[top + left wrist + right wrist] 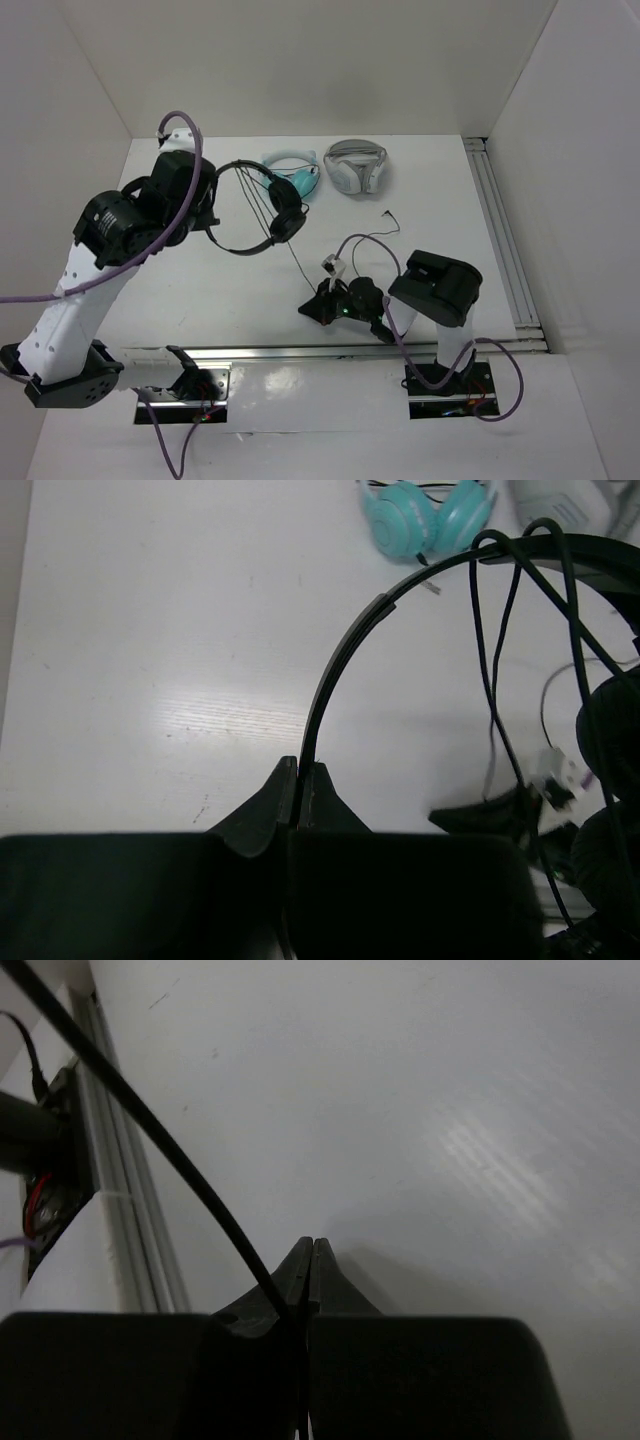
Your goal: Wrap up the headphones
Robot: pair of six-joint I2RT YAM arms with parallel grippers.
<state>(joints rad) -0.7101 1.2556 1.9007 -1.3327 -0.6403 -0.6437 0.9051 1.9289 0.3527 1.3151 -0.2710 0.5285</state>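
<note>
The black headphones (285, 215) hang above the table in my left gripper (212, 212), which is shut on the thin headband (340, 650). Their ear pads (610, 730) dangle at the right of the left wrist view. The long black cable (495, 630) is looped over the headband and runs down toward the near edge. My right gripper (308, 308) sits low over the table there. Its fingers (322, 1270) are pressed together, and the cable (150, 1120) runs in between them from the upper left. A white camera mount sits on that gripper.
Teal headphones (295, 178) and bulkier white-and-grey headphones (355, 165) lie at the back of the table. A loose run of cable (372, 238) curls beside the right arm. An aluminium rail (505, 240) lines the right side and another (120, 1210) the near edge.
</note>
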